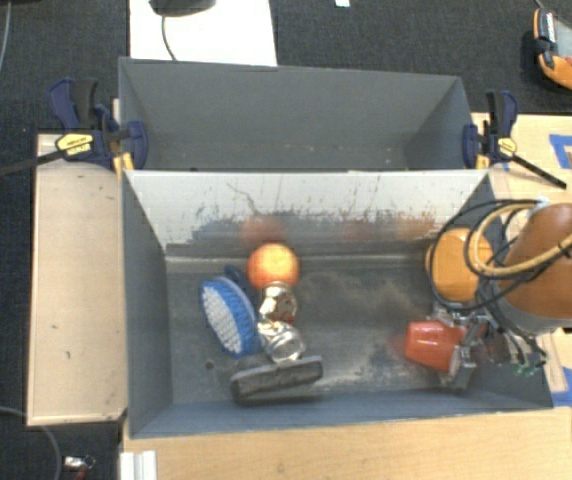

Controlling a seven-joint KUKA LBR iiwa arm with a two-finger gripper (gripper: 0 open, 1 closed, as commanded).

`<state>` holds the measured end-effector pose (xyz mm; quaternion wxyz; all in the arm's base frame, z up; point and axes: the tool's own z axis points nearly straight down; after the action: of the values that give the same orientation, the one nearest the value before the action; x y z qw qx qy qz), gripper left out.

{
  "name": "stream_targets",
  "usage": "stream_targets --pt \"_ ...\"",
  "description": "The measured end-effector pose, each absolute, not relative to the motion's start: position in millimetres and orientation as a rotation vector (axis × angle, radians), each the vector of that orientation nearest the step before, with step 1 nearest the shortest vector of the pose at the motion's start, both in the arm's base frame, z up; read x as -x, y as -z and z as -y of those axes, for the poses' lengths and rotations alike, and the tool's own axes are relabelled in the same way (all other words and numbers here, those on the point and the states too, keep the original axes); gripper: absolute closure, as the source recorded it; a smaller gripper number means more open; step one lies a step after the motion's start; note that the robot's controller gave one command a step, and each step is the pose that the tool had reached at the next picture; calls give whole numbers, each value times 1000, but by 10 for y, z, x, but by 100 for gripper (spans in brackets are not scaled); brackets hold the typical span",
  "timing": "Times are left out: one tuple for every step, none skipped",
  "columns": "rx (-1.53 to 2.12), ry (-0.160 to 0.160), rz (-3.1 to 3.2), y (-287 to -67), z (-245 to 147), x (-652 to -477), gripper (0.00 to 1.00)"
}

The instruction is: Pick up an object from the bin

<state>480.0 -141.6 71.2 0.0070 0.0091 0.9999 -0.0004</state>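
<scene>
- The gripper was down low in the grey bin, close to the bin's near wall and to the corner on the arm's side.
- The arm had a big orange cover and black cables looped around it, just above the gripper.
- A small red thing lay on the bin floor just beside the gripper, on the side away from the arm. It looked round and chunky, a bit like a little cup on its side.
- The red thing seemed to touch the gripper, but I could not tell if the gripper had it in its grip.
- I could not tell if the gripper was spread or pressed together, because the dark parts there ran into each other.
- The other things lay in a little bunch well apart from the gripper, past the red thing and over a bare patch of floor.
- An orange and yellow ball sat at the far end of that bunch, near the back wall.
- A blue brush with pale bristles lay tilted, the thing farthest from the gripper.
- A shiny brown bit sat just under the ball, and a crumpled silver thing touched it.
- A dark grey bar lay flat by the near wall, touching the silver thing.
</scene>
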Motion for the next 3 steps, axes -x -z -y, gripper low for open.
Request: stream_targets --pt "-27 1 -3128 -712 1416 -4800 100" --pt "-21 0 -3132 -893 1414 -4785 100" --pt "-15 2 -3128 -1097 1415 -4797 100"
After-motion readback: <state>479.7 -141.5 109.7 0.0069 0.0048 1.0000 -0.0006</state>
